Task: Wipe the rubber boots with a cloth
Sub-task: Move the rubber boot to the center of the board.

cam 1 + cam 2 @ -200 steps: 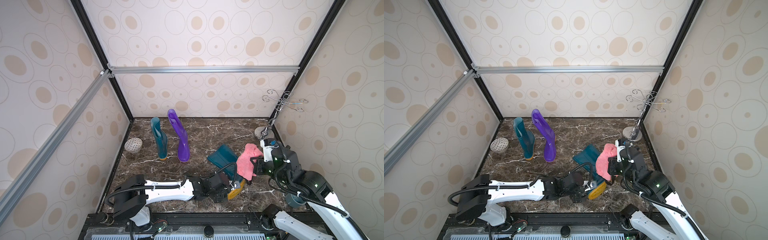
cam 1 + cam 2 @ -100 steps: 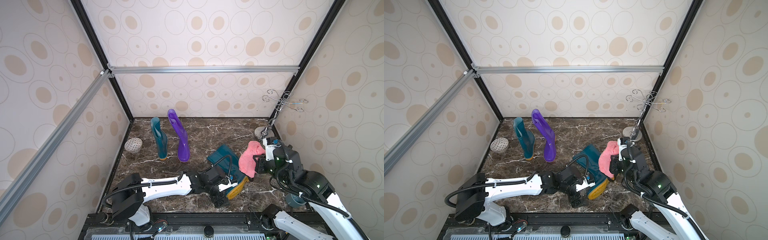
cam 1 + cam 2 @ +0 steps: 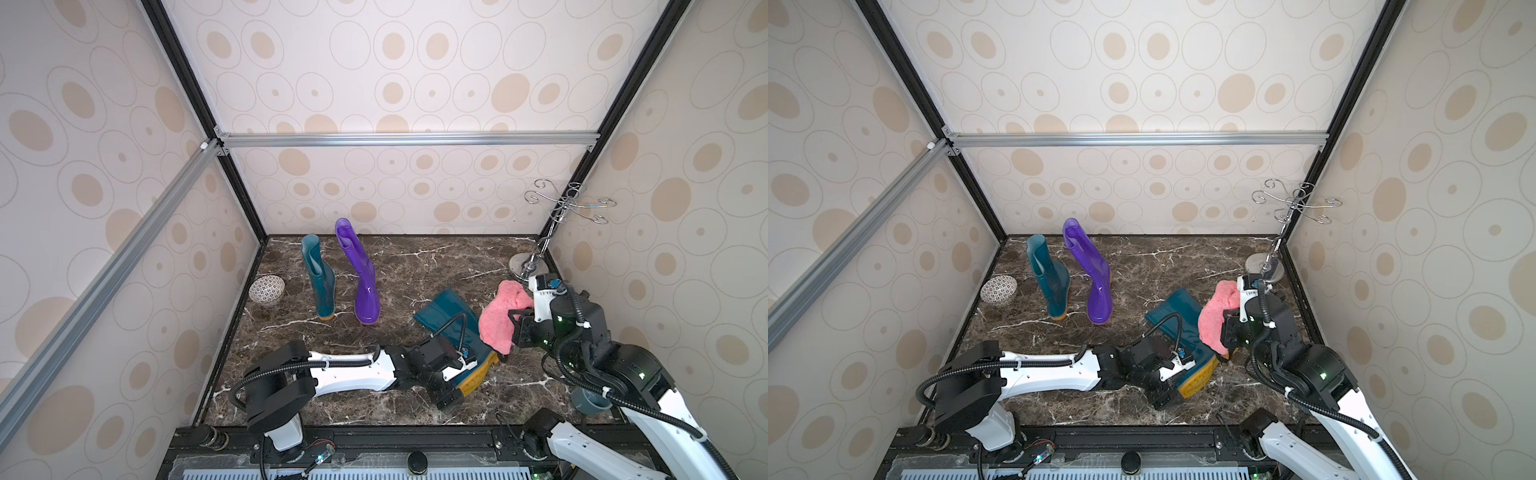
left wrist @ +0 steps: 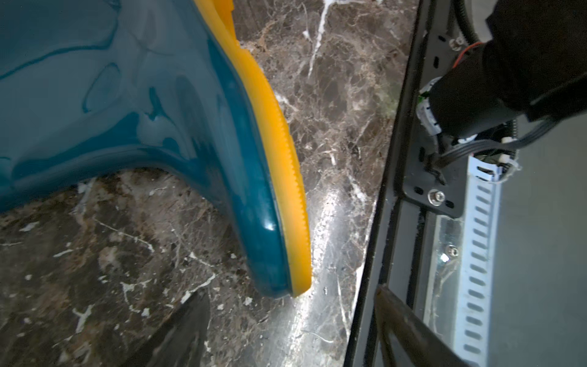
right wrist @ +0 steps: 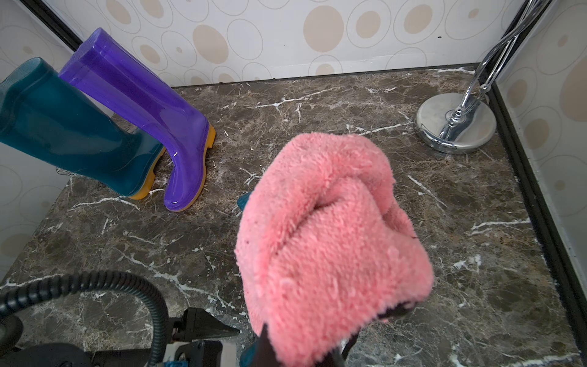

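Note:
One dark teal rubber boot lies on its side on the marble floor, its orange sole toward the front. My left gripper is open, with its fingers on either side of that boot's toe and not touching it. A second teal boot and a purple boot stand upright at the back left. The fluffy pink cloth hangs bunched over the lying boot's heel, with my right gripper shut on it.
A patterned bowl sits by the left wall. A chrome hook stand occupies the back right corner. A grey cup stands at the front right under my right arm. The black frame rail runs along the front edge, close to the boot's toe.
My left gripper has turned and dropped one finger below the lying boot's toe, its jaws narrowing a little. The right gripper with the cloth has shifted slightly to the right.

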Motion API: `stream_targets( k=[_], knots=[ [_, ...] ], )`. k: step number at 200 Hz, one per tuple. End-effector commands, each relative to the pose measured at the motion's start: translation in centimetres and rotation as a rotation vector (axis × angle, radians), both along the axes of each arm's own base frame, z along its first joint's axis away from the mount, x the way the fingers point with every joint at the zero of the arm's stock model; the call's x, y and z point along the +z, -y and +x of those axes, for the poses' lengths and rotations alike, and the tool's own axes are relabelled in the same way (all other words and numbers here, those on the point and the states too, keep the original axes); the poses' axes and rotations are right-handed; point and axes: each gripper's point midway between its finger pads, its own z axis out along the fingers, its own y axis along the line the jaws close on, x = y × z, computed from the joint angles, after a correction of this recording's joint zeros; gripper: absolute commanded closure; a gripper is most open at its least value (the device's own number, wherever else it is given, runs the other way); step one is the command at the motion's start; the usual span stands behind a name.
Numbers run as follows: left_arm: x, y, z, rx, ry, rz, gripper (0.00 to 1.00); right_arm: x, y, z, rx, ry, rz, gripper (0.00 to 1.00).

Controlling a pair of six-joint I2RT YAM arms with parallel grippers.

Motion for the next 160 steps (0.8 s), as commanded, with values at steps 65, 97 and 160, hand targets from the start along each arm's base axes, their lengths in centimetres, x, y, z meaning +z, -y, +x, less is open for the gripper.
stream_targets(
  k=[65, 97, 160],
  knots=[
    [-1.7, 1.3, 0.1, 0.0, 0.025, -0.028, 0.46, -0.1, 0.2, -0.3, -0.01, 0.0, 0.014, 1.0],
    [-2.7, 0.7, 0.0, 0.008, 0.023, -0.015, 0.61, -0.3, 0.1, -0.2, -0.011, 0.002, 0.026, 1.0],
    [-2.7, 1.3, 0.1, 0.029, 0.005, -0.05, 0.49, -0.8, -0.2, -0.2, -0.009, -0.016, 0.035, 1.0]
  ],
)
